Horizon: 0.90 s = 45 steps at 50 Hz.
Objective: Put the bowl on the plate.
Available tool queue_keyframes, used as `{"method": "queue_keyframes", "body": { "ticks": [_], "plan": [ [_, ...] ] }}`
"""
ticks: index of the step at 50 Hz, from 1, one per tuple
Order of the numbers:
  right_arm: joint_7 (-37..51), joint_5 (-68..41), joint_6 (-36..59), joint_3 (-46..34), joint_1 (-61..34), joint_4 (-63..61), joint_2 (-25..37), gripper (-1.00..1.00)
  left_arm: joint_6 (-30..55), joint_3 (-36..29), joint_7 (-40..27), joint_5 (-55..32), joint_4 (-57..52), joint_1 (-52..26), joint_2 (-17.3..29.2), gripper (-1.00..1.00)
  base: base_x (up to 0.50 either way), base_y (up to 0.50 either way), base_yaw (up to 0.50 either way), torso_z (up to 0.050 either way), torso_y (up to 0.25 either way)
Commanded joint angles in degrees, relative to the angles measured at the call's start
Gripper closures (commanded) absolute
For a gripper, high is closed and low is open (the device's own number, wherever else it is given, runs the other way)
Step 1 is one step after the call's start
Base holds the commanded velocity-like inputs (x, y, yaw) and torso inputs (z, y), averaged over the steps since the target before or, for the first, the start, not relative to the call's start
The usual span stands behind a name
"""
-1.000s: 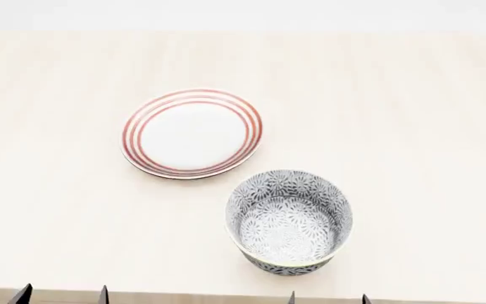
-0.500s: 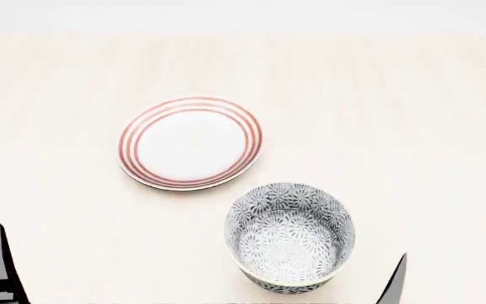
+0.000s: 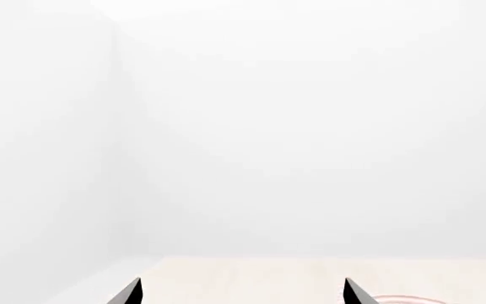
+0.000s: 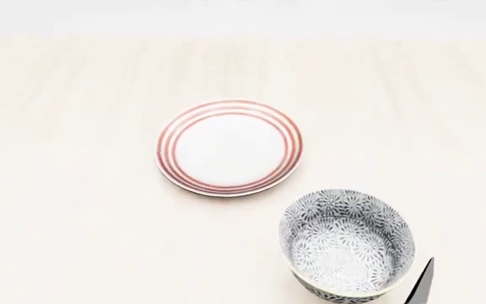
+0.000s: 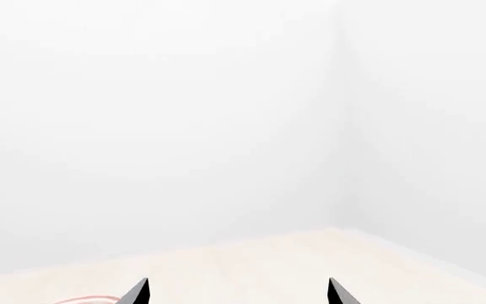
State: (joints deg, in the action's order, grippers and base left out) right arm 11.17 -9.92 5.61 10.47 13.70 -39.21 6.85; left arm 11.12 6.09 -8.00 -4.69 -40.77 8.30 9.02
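Note:
The plate (image 4: pixel 228 147), white with red rings, lies flat near the middle of the pale wooden table (image 4: pixel 74 95). The bowl (image 4: pixel 347 246), grey-blue floral, stands upright on the table close to the plate's near right side, apart from it. One dark finger (image 4: pixel 425 285) of my right gripper shows just right of the bowl, not touching it. In the left wrist view my left gripper (image 3: pixel 241 294) is open and empty, with a sliver of the plate's rim (image 3: pixel 399 299) beside it. My right gripper (image 5: pixel 238 294) is also open and empty.
The table's far edge (image 4: pixel 243 35) meets a plain white backdrop. Both wrist views look over the table's surface toward white walls (image 3: pixel 311 126). Nothing else stands on the table.
The head view has shifted, so plate and bowl sit further right in it, unchanged relative to each other. Finger tips that rose from the bottom edge now show only at the left edge and just right of the bowl.

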Motion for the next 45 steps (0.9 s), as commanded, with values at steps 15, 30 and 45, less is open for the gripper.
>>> {"method": "queue_keyframes", "body": {
  "ticks": [15, 30, 45],
  "plan": [
    [2.4, -3.9, -0.9, 1.9, 1.4, -1.9, 1.3, -1.0, 0.0, 0.2, -1.6, -0.9, -1.2, 0.2, 1.4, -1.0, 0.5, 0.0, 0.0, 0.0, 0.0],
    [3.3, -2.8, -3.0, 1.3, 2.6, -2.8, 2.0, -1.0, 0.0, 0.4, -2.4, -1.7, -2.1, 0.5, 2.1, -1.0, 0.47, 0.0, 0.0, 0.0, 0.0],
    [4.8, -16.3, 4.6, 11.3, 16.5, -19.3, 8.1, -1.0, -0.1, 2.9, -4.0, -4.3, -6.9, 3.8, 1.8, -1.0, 0.0, 0.0, 0.0, 0.0, 0.0]
  ]
}}
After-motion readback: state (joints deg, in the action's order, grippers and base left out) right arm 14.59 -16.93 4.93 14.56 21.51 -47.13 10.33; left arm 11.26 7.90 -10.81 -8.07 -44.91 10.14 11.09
